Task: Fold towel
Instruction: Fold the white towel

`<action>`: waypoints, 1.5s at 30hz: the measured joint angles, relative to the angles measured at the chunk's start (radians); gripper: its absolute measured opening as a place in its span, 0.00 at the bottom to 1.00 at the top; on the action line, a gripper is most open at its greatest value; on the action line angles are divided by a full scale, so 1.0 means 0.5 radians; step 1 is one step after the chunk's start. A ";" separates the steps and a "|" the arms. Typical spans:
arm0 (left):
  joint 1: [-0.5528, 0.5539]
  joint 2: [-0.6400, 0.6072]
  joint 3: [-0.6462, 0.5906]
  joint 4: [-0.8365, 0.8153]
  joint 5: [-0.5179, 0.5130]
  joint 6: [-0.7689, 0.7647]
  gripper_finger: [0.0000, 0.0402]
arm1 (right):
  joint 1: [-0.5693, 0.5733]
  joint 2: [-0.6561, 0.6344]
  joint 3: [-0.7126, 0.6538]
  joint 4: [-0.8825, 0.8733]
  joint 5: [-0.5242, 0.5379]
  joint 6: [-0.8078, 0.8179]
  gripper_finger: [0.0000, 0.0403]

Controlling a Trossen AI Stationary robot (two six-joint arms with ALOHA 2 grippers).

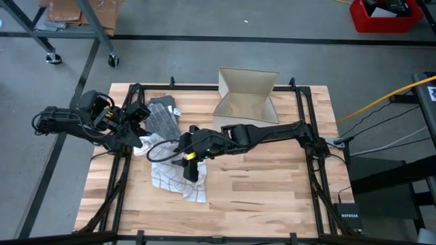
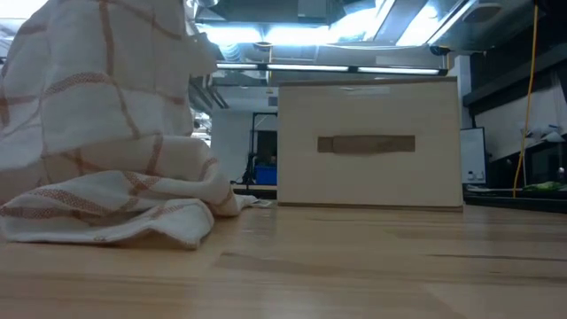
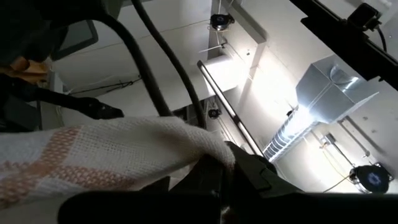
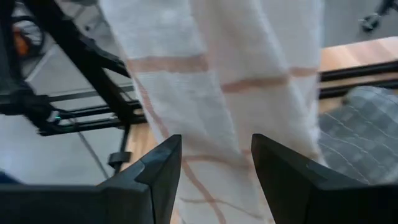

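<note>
A white towel with thin orange checks (image 1: 176,175) hangs from my left gripper (image 1: 141,136), which is shut on it at the table's left side. The towel's lower part lies bunched on the wood (image 2: 115,213). My right gripper (image 4: 214,143) reaches in from the right and stands open near the table's middle (image 1: 187,156). The hanging towel (image 4: 224,81) sits just ahead of its fingertips. I cannot tell whether those fingers touch the cloth. My left gripper is shut on an upper part of the towel (image 3: 186,140), and the cloth drapes over its dark fingers (image 3: 249,168), which slant upward. Edge or fold, one layer or several, I cannot tell. The towel hangs down from the hold, its lower end bunched on the table.
A grey checked cloth (image 1: 163,117) lies at the far left of the table beside the left arm. An open cardboard box (image 1: 246,95) stands at the far edge, in the middle. Black frame rails (image 1: 310,122) run along the table's sides. Bare wood (image 1: 266,184) lies near right.
</note>
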 joint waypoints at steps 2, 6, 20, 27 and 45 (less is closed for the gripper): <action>0.000 0.000 0.000 0.001 0.000 0.007 0.00 | -0.011 0.020 0.000 0.040 -0.084 -0.001 0.50; 0.000 0.000 0.000 0.000 0.000 0.007 0.00 | -0.027 0.040 -0.002 0.015 -0.284 0.007 0.50; 0.001 0.001 0.000 0.012 0.000 -0.006 0.00 | -0.007 0.098 -0.038 -0.207 -0.482 0.022 0.29; 0.003 0.000 -0.001 0.024 -0.001 -0.025 0.00 | 0.018 0.105 -0.262 -0.202 -0.504 0.183 0.25; 0.002 0.000 -0.001 0.034 -0.031 -0.041 0.00 | 0.101 0.101 -0.813 0.410 -0.519 0.413 0.25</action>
